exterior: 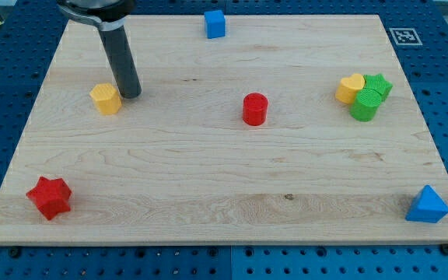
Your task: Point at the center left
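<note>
Tip [131, 95] touching yellow block [106, 99], upper left of tabletop [208, 179]; tool holding nothing; next, ease down-left toward centre-left edge.

tip [131, 94] stood on wooden board [224, 202], upper left | yellow hexagonal block [106, 99] touching or just beside tip's left | blue cube [215, 24] up-right, at top edge | red cylinder [255, 109] right, mid-board | yellow heart block [349, 88], green star block [379, 84], green cylinder [365, 105] clustered far right | red star block [50, 197] below-left | blue triangular block [428, 205] far bottom right
</note>
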Controlling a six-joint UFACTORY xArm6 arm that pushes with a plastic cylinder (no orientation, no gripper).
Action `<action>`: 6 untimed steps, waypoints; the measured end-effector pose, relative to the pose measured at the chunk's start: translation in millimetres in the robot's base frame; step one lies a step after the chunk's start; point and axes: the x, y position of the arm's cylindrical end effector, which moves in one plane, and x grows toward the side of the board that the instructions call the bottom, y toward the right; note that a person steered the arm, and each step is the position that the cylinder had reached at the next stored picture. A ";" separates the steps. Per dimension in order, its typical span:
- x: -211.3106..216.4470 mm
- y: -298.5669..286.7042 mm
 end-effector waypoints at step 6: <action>10.9 -134.6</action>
